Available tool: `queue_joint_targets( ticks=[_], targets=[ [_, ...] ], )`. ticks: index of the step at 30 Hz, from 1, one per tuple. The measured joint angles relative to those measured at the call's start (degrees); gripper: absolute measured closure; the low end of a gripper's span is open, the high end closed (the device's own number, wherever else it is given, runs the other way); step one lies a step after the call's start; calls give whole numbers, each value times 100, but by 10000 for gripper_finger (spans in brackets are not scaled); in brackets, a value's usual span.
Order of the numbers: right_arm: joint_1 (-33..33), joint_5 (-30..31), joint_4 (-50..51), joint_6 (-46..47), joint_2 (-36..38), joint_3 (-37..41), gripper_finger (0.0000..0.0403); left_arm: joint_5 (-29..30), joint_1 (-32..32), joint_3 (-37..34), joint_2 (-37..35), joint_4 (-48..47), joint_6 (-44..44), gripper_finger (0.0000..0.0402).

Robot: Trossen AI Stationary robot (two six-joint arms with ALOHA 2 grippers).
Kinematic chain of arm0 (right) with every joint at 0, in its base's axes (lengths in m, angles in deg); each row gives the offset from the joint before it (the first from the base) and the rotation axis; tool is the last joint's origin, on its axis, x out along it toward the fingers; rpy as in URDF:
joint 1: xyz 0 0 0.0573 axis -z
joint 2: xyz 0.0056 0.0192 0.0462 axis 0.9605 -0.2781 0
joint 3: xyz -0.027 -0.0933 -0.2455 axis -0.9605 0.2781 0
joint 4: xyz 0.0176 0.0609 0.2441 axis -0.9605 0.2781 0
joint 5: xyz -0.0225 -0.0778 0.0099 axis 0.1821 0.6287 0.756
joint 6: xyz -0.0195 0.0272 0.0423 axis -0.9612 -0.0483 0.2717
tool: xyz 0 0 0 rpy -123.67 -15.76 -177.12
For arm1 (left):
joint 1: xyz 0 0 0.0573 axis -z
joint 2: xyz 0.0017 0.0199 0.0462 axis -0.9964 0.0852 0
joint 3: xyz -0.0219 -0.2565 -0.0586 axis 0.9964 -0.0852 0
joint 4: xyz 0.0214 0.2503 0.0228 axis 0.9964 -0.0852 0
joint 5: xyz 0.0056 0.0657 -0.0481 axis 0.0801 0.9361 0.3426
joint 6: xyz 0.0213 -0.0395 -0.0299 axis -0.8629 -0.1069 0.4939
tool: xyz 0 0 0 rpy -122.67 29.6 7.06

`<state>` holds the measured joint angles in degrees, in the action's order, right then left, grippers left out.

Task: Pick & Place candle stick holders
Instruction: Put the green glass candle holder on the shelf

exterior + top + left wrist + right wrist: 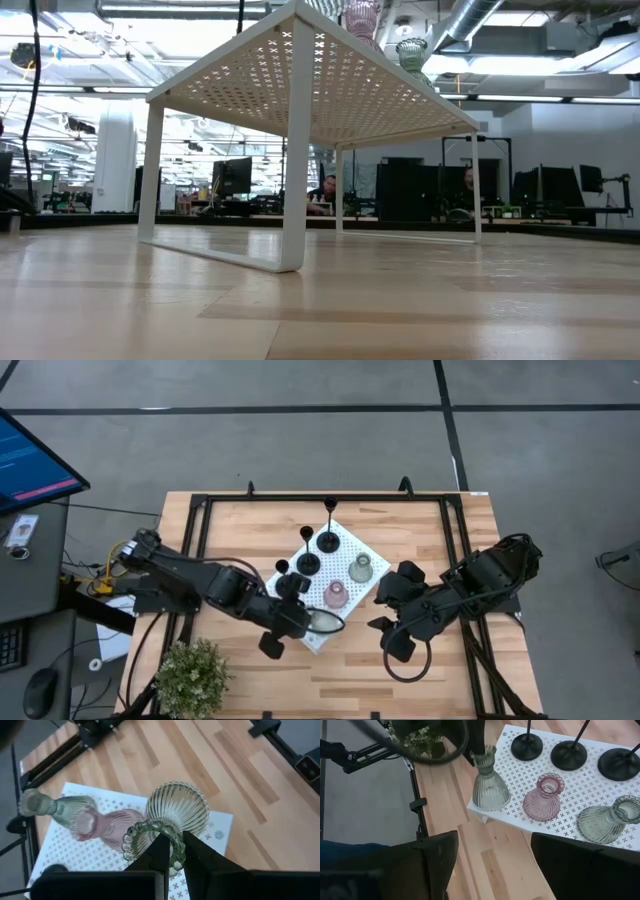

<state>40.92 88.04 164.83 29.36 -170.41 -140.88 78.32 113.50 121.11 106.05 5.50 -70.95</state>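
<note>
Since the left gripper (172, 851) pinches the grey-green holder (489, 784) by its rim, the bell hangs below; right gripper (492, 855) waits wide.

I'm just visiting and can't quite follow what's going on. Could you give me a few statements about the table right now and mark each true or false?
1. The left hand grips a pale green holder by its neck. True.
2. The pink holder lies on the bare wood. False: it stands on the white board.
3. Three black holders stand on the board. True.
4. The right hand holds a holder. False: it is open, holding nothing, over the table.
5. The plant sits on the board. False: it is at a table corner.
</note>
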Motion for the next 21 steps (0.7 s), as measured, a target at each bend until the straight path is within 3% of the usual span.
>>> queue_joint_targets(
  ticks=[21],
  targets=[
    [-4,-2,3,2,0,0,159,7,-32,0,217,-585,50,372]
  ],
)
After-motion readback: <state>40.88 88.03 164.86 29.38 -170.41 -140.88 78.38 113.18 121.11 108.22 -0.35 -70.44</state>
